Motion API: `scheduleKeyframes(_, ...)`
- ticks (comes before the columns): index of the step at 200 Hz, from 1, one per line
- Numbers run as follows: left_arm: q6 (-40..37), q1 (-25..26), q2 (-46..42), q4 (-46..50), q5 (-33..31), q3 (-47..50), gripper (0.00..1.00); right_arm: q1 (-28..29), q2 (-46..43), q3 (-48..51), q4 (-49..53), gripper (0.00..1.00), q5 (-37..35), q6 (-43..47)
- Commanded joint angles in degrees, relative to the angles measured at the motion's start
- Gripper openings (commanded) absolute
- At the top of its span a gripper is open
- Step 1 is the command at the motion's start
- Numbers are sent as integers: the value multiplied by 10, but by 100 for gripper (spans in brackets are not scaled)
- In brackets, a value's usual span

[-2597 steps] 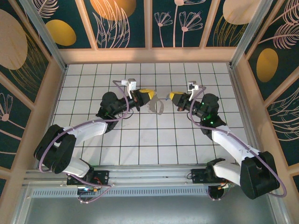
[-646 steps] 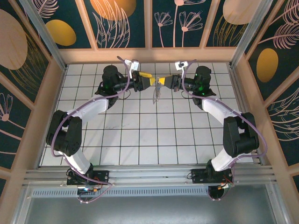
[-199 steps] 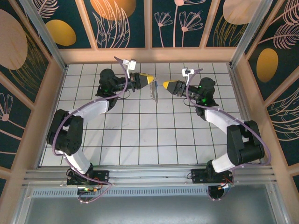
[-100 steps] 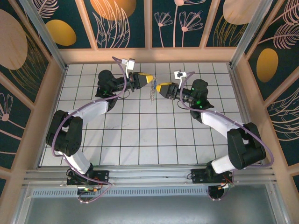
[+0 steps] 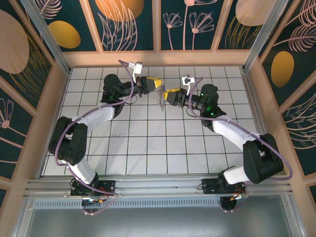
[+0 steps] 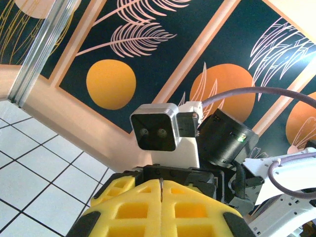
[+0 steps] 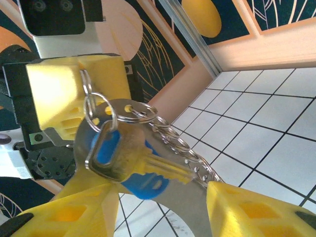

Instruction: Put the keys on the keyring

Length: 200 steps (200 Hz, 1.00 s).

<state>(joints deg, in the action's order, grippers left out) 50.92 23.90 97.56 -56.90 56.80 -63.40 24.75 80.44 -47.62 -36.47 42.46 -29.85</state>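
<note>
My left gripper (image 5: 157, 84) is raised over the back of the tiled floor, shut on a silvery ring of the keyring (image 5: 160, 101), which dangles below it. In the left wrist view a thin metal edge (image 6: 161, 185) is pinched between the closed yellow fingers (image 6: 128, 207). In the right wrist view the blue-headed key (image 7: 123, 153) hangs from the rings (image 7: 143, 111) against the pale loop (image 7: 182, 205). More blue shows behind it. My right gripper (image 5: 169, 95) is open just right of the bunch, its fingers (image 7: 242, 210) on either side of the bunch's lower part.
White floor tiles (image 5: 148, 143) lie below both arms, ringed by a wooden rim and patterned wall panels (image 5: 197, 24). The right wrist's camera block (image 6: 154, 127) sits directly ahead of the left fingers, very close.
My right gripper has moved left and come up against the hanging keyring. The left gripper has moved up and toward the back, shut on the ring.
</note>
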Motion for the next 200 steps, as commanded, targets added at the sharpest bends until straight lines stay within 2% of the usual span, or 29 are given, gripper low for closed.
scheduleKeyframes(1, 5, 2, -11, -37, 7, -5, 0, 5, -22, 7, 2, 51, -10, 21)
scheduleKeyframes(127, 7, 5, -12, -40, 5, -1, 0, 24, 1, -56, 30, 50, -66, 48)
scheduleKeyframes(171, 11, 5, -11, -44, 2, -1, 0, 29, 0, -46, 21, 41, -39, 58)
scheduleKeyframes(200, 16, 6, -9, -50, 3, -2, 0, 35, -2, -40, 26, 30, -34, 67)
